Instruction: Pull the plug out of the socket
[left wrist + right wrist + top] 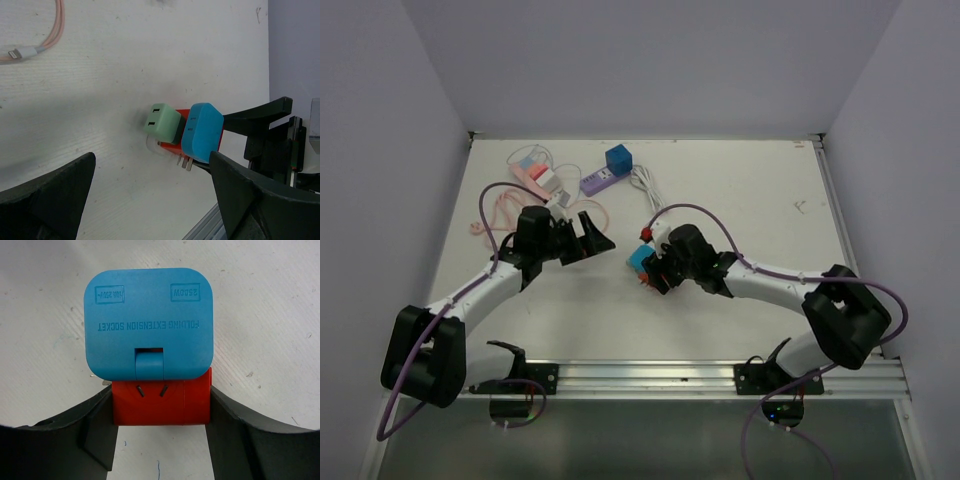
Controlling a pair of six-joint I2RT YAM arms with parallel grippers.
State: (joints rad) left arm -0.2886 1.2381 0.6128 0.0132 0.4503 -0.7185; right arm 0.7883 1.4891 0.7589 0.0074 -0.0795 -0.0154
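Mid-table, between the two arms: a stacked adapter cluster. It sits well clear of the far edge of the table (760, 190), where loose chargers and cables lie.

The cluster has three parts. A red block (160, 410) forms the core. A blue extension socket (150, 320) is seated on it, and a green plug (161, 123) sticks out of another face. Metal prongs show under the red block in the left wrist view.

Right gripper (160, 390) — jaws about half spread, one finger against each flank of the red block. The right wrist view shows no gap on either side, so I read this as a grip on the block. The blue socket sits just beyond the fingertips, untouched. The likely reason is to anchor the base so the whole cluster does not slide when something is pulled off it.

Left gripper (592, 235) — jaws at full spread, holding nothing. It hovers just left of the cluster and faces it, with the green plug roughly centred between its fingers (60, 195). The wide spread suits the plug's boxy body.

The plug is not yet off and all three parts are mated. The next move probably needs the left jaws around the green body, then a straight pull away from the right arm. A skewed pull could bind the pins or twist the block out of the right grip.

A pink cable (30, 50) lies near the table's left edge, out of the way.
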